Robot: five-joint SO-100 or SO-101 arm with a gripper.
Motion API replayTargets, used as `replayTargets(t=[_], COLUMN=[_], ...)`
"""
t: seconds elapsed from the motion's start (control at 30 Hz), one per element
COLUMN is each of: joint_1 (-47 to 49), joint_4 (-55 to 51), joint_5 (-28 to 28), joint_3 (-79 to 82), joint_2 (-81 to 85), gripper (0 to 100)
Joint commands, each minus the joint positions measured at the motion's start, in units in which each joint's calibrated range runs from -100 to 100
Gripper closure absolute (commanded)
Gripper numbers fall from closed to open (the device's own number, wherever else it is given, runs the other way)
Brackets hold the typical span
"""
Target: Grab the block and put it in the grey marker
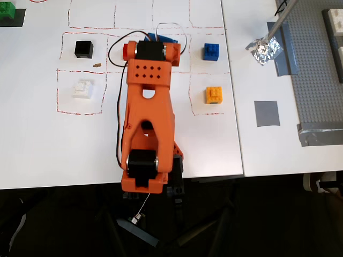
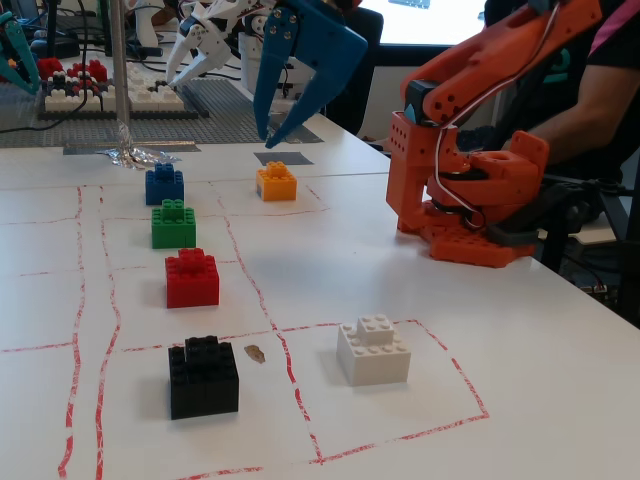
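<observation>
In the overhead view the arm (image 1: 146,118) hides the green cube entirely, most of the red cube (image 1: 125,51) and nearly all of the blue gripper (image 1: 161,38)

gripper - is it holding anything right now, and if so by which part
Nothing is held. In the fixed view the blue gripper is open and raised in the air, while the orange-yellow block sits untouched on the table below.
</observation>
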State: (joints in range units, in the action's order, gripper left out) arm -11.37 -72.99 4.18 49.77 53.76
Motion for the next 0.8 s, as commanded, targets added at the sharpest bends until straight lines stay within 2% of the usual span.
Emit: replayTargets(t=[0.0,0.5,0.77], joint_1=[-3.6,-24.7,-33.1], joint_4=[-2.4,-16.2,-19.4], joint_5=[1.4,2.4,1.2], joint_3=[-9.3,-25.7,-30.3], joint_2=[-2.4,-19.7,-25.5], gripper=[100,100,100])
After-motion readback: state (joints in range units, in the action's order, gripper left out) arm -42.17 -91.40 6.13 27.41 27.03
